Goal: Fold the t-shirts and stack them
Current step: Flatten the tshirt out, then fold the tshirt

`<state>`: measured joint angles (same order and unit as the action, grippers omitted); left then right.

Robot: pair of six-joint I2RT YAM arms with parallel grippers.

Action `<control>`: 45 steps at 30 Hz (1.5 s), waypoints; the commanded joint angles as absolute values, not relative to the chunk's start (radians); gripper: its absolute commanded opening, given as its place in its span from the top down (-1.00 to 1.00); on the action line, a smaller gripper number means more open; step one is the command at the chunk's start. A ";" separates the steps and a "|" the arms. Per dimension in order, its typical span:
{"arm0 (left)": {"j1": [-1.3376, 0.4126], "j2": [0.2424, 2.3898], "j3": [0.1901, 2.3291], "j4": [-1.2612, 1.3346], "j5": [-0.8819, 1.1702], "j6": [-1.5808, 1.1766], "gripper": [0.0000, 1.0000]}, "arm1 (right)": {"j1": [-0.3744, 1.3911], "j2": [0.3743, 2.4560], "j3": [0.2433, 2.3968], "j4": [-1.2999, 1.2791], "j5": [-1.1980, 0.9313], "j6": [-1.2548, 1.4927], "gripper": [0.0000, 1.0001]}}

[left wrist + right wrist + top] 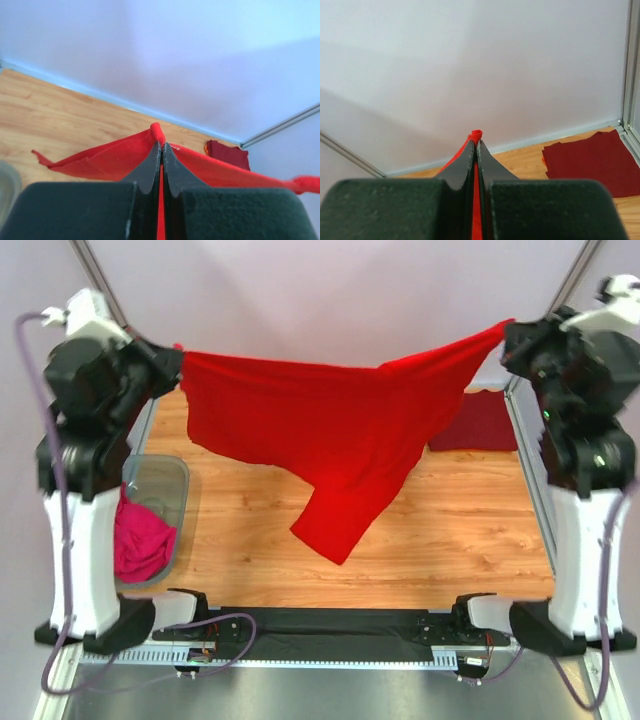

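Note:
A bright red t-shirt [330,420] hangs stretched in the air between both arms, its lower part drooping down to the wooden table [450,540]. My left gripper [178,355] is shut on its left corner [157,131], raised at the far left. At the far right my right gripper [505,335] is shut on the opposite corner [477,135]. A darker maroon t-shirt [476,422] lies folded flat on the table at the far right; it also shows in the wrist views [229,153] [592,160].
A clear bin [160,490] with a pink cloth [140,542] in it stands at the table's left edge beside the left arm. Metal frame rails [530,470] run along the table's right side, and a pale wall closes the back.

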<state>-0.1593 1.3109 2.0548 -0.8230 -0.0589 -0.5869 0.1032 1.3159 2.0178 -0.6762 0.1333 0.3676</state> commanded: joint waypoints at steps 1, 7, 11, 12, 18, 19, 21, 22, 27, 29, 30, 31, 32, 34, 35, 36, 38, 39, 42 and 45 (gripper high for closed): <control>-0.156 1.177 1.962 -0.988 -0.170 -0.653 1.00 | 0.101 1.168 2.008 -0.753 0.161 0.429 0.99; -0.156 0.980 1.965 -1.066 -0.057 -0.706 1.00 | 0.101 0.951 2.118 -0.943 0.175 0.459 0.99; -0.156 0.913 1.947 -1.107 0.023 -0.742 1.00 | 0.100 0.868 2.172 -1.032 0.209 0.434 0.99; -0.156 0.910 1.962 -1.126 0.017 -0.736 1.00 | 0.103 0.870 2.225 -1.045 0.215 0.428 1.00; -0.156 1.044 2.229 -1.259 -0.061 -0.680 1.00 | 0.103 0.931 2.318 -1.008 0.218 0.393 1.00; -0.156 1.064 2.250 -1.259 -0.040 -0.672 1.00 | 0.103 0.946 2.262 -0.984 0.224 0.382 1.00; -0.156 1.097 2.211 -1.240 -0.046 -0.640 1.00 | 0.101 0.954 2.165 -0.861 0.248 0.321 1.00; -0.156 1.097 2.110 -1.198 -0.095 -0.615 1.00 | 0.103 0.963 2.029 -0.750 0.256 0.281 1.00; -0.156 1.077 1.746 -0.935 -0.264 -0.533 1.00 | 0.103 1.087 1.712 -0.424 0.149 0.189 1.00; -0.149 1.107 1.594 -0.795 -0.304 -0.516 1.00 | 0.101 1.197 1.642 -0.283 0.094 0.163 1.00; -0.141 1.170 1.560 -0.758 -0.305 -0.506 1.00 | 0.101 1.238 1.597 -0.243 0.048 0.157 1.00; -0.132 1.213 1.521 -0.727 -0.290 -0.503 1.00 | 0.103 1.290 1.579 -0.206 0.029 0.138 1.00; -0.112 1.256 1.510 -0.671 -0.281 -0.502 1.00 | 0.101 1.334 1.566 -0.131 0.015 0.126 1.00; -0.089 1.397 1.512 -0.615 -0.241 -0.494 1.00 | 0.103 1.494 1.565 -0.072 -0.060 0.091 1.00; -0.066 1.446 1.526 -0.563 -0.227 -0.486 1.00 | 0.103 1.547 1.580 -0.034 -0.077 0.084 1.00; -0.055 1.548 1.543 -0.543 -0.216 -0.477 1.00 | 0.103 1.671 1.603 -0.022 -0.115 0.078 1.00; -0.020 1.656 1.633 -0.517 -0.170 -0.463 1.00 | 0.106 1.793 1.693 -0.009 -0.171 0.075 0.99; -0.009 1.758 1.705 -0.514 -0.132 -0.460 1.00 | 0.110 1.845 1.724 -0.008 -0.182 0.072 0.99; 0.028 1.944 1.820 -0.514 -0.069 -0.433 1.00 | 0.123 2.038 1.857 -0.009 -0.199 0.074 0.99; 0.041 2.090 1.998 -0.541 -0.022 -0.407 1.00 | 0.135 2.230 2.003 -0.026 -0.202 0.086 0.99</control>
<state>0.0250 2.0167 1.8416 -0.5877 -0.0898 -0.4637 0.1192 2.1361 1.8576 -0.1234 -0.1600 0.1036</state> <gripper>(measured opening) 0.006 0.007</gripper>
